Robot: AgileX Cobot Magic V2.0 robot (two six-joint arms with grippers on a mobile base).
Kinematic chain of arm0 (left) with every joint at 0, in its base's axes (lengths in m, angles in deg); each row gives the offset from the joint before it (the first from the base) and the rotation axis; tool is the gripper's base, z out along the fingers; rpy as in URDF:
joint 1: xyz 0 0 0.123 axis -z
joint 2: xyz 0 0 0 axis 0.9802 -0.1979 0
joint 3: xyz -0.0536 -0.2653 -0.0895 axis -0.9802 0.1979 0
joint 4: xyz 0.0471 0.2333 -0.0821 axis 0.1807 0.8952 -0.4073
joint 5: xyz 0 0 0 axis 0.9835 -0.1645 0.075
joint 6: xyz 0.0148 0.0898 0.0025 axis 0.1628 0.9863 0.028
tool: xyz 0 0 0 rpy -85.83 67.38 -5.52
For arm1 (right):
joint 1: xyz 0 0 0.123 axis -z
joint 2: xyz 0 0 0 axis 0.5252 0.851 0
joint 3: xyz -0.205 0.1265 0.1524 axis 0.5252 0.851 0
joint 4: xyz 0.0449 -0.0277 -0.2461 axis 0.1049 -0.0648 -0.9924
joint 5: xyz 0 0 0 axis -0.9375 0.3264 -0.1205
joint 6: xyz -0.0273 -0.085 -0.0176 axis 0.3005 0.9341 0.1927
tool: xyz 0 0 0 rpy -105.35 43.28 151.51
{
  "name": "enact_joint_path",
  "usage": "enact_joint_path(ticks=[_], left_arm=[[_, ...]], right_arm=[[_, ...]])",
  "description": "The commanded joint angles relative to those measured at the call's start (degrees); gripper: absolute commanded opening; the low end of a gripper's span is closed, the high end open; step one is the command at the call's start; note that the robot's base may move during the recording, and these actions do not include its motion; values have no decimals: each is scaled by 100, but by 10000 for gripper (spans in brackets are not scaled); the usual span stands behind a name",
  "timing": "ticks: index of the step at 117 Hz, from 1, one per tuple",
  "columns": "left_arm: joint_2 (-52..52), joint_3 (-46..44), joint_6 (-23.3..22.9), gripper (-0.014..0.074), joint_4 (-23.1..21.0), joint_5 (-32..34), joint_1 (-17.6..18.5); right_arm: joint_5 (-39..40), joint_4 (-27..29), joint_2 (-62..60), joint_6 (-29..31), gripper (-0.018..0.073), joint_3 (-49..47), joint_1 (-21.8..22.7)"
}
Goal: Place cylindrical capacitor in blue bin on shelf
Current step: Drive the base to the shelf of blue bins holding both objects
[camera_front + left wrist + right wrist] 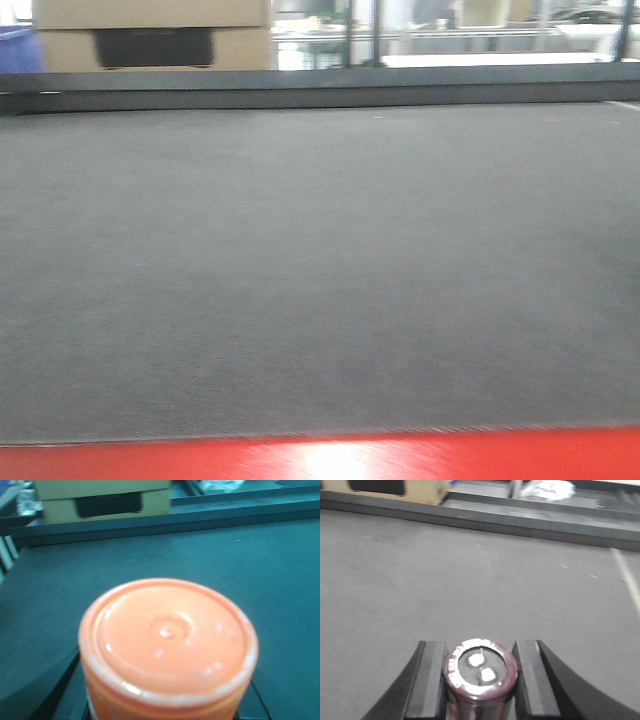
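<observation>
The cylindrical capacitor (480, 672), dark maroon with a silvery rim and two pale terminals on its end, stands between the black fingers (432, 680) of my right gripper (480, 666). The pads press its sides, so that gripper is shut on it above the grey mat. In the left wrist view an orange round-topped cylinder (167, 640) fills the middle. My left gripper (167, 702) is shut on it, and only thin dark finger edges show at the bottom corners. The shelf and a bluish shape at the far left are in view. Neither gripper appears in the front view.
A dark mat table (320, 270) with a red front frame (320, 460) spreads ahead. A raised dark ledge (320, 90) runs along its far side. Behind it sits a cardboard box (150, 35) and a bluish shape (15, 48) at the far left.
</observation>
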Motion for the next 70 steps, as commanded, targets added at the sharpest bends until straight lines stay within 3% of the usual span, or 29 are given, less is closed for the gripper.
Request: enact_joint_path(ticks=[1, 70], left_arm=[[34, 16, 0, -111, -44, 92, 41], [34, 16, 0, -111, -44, 92, 41]], right_arm=[[113, -25, -27, 24, -143, -33, -8], [113, -25, -27, 24, -143, -33, -8]])
